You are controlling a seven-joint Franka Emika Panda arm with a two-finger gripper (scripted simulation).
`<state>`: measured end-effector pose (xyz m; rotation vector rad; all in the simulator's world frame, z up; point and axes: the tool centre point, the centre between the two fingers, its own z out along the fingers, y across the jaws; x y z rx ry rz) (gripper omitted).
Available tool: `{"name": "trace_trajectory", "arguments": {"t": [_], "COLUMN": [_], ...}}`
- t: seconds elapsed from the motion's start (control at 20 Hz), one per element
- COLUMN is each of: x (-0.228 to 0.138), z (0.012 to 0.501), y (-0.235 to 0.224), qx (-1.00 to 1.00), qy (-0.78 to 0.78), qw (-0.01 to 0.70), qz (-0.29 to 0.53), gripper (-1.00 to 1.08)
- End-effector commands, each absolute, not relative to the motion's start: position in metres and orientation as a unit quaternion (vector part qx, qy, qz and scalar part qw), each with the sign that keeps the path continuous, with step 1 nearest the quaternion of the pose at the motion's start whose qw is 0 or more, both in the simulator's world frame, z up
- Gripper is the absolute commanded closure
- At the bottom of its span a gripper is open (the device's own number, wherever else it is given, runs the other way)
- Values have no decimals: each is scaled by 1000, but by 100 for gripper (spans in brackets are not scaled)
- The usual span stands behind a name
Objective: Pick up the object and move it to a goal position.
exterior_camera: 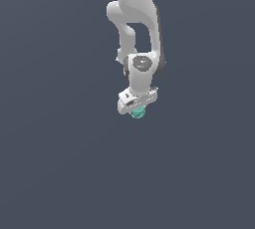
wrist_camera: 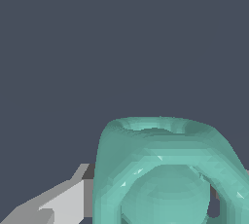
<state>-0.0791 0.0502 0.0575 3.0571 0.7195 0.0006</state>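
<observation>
Just below the white Panda arm [exterior_camera: 134,29], in the middle of the exterior view, the gripper [exterior_camera: 137,108] pointed downward with the teal-green lumpy object [exterior_camera: 138,113] sitting at its tip, far smaller than the hand above it. In the wrist view the object [wrist_camera: 165,169] filled the near field as a rounded, hollowed teal shape, with one pale finger [wrist_camera: 63,201] pressed against its side, so the fingers stood wide apart, closed around the object. Behind everything lay a plain dark grey-blue background [exterior_camera: 50,148].
</observation>
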Motion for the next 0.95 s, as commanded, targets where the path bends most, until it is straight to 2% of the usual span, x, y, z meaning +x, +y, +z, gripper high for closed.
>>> {"name": "trace_trajectory", "arguments": {"t": [0.0, 0.5, 0.9], "x": [-85, -110, -116], "z": [67, 112, 125], "y": [53, 64, 68], "qx": [973, 973, 973], "qy": [229, 230, 230], "qw": [1, 1, 0], "qz": [1, 0, 0], "gripper": [108, 108, 108]}}
